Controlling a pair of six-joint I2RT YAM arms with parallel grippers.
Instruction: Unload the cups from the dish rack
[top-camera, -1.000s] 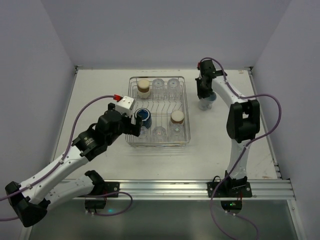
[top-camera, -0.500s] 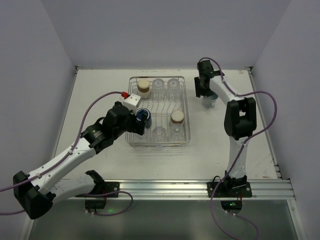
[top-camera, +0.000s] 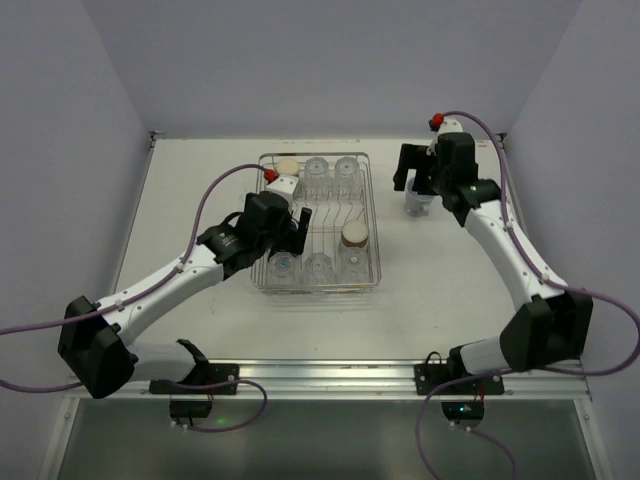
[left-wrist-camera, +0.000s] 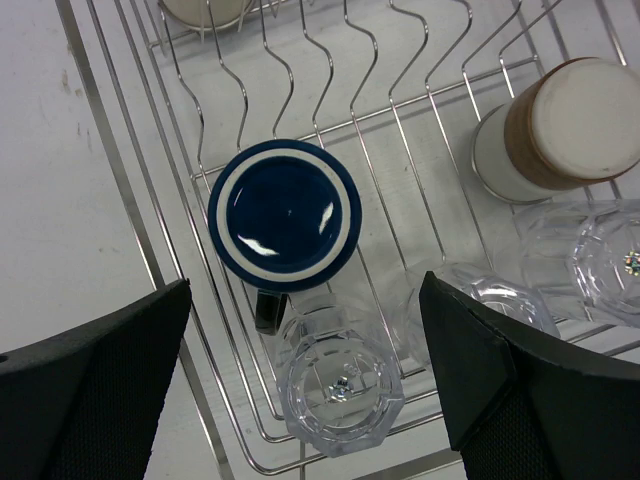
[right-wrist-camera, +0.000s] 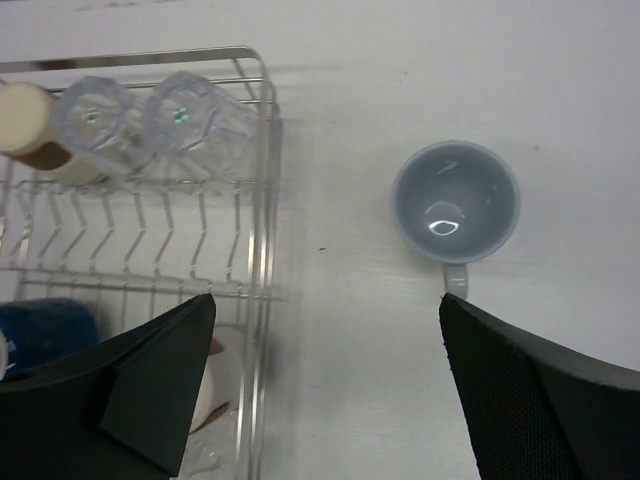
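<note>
The silver wire dish rack (top-camera: 375, 232) holds several cups. In the left wrist view a dark blue mug (left-wrist-camera: 285, 215) stands upside down in it, with a clear ribbed tumbler (left-wrist-camera: 338, 385) just below and a brown and beige cup (left-wrist-camera: 560, 125) to the right. My left gripper (left-wrist-camera: 310, 400) hovers open above that tumbler and the mug, holding nothing. A pale blue-grey cup (right-wrist-camera: 455, 203) stands upright on the table right of the rack. My right gripper (right-wrist-camera: 330, 390) is open above the table beside it, apart from it.
More clear tumblers (top-camera: 345, 170) and a beige cup (top-camera: 288, 166) line the rack's far row. Other tumblers (top-camera: 318, 265) sit in its near row. White walls close in the table on three sides. The right arm's cable (top-camera: 480, 125) loops over the far right corner.
My right gripper has opened and let go of the pale blue-grey cup, then pulled up and away from it. The left gripper has moved farther in over the rack, above the blue mug.
</note>
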